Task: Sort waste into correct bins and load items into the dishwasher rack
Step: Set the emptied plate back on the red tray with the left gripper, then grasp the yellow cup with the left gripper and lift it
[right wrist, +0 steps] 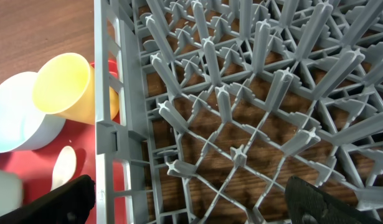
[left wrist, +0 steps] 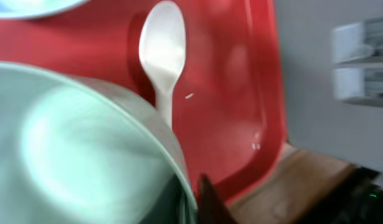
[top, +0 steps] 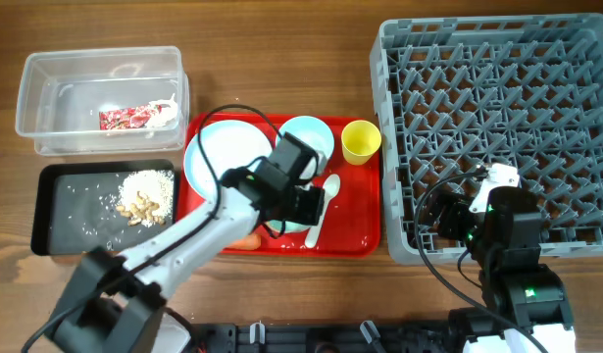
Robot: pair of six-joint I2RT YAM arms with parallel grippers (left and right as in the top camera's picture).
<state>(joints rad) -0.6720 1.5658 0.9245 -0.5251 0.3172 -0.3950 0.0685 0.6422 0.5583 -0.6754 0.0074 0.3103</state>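
Observation:
My left gripper (top: 303, 208) is over the red tray (top: 365, 221). In the left wrist view it (left wrist: 192, 200) is shut on the rim of the pale green bowl (left wrist: 66, 143), which is mostly hidden under the gripper from overhead (top: 293, 228). The white spoon (top: 326, 196) (left wrist: 161, 46) lies just right of it. The light blue plate (top: 223, 157), light blue bowl (top: 306, 137), yellow cup (top: 360, 140) and a carrot (top: 244, 240) are on the tray. My right gripper (top: 448, 216) (right wrist: 194, 205) is open and empty over the front-left corner of the grey dishwasher rack (top: 497, 98) (right wrist: 241, 93).
The clear tub (top: 46, 78) at the back left holds the red-and-white wrapper (top: 129, 118) and white tissue (top: 166, 111). The black tray (top: 56, 196) in front of it holds rice-like scraps (top: 144, 196). The right wrist view shows the cup (right wrist: 63, 84) and blue bowl (right wrist: 14, 112) beside the rack wall.

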